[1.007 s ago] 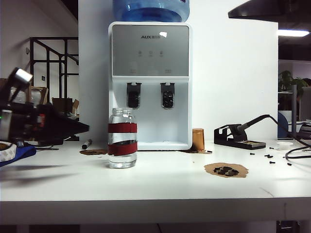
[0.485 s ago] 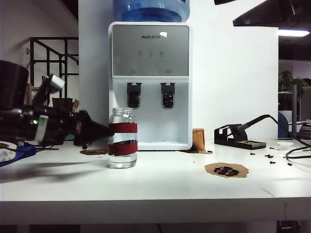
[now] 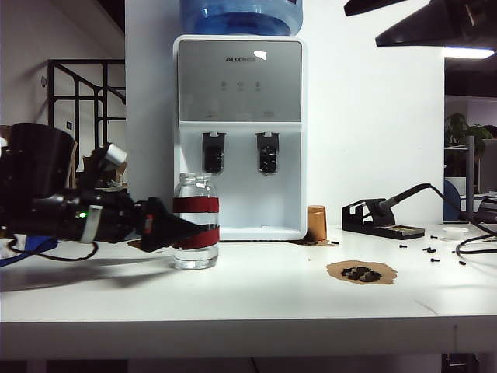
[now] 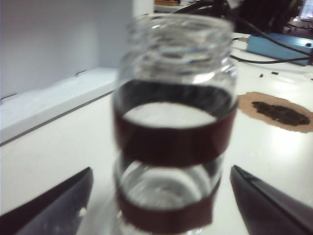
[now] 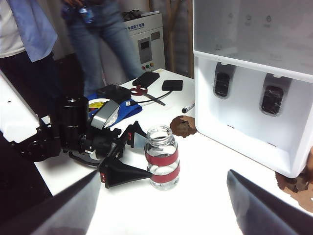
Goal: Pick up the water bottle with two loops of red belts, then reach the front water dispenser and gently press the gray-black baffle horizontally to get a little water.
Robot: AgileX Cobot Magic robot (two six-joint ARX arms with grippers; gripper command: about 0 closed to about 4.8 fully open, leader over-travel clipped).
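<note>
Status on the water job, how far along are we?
Done: nothing is picked up yet. In hand: the left hand is open, its fingers either side of the bottle, which stands on the table. The right hand is open, raised above. Left: grip, lift, press the lever on the dispenser.

Water bottle [image 3: 195, 231]: clear, uncapped, upright, two red bands, at seven o'clock from the water dispenser [image 3: 240, 132].

You see a clear glass bottle [image 3: 195, 231] with matt red tape, beside the glossy white plastic dispenser [image 3: 241, 136].
</note>
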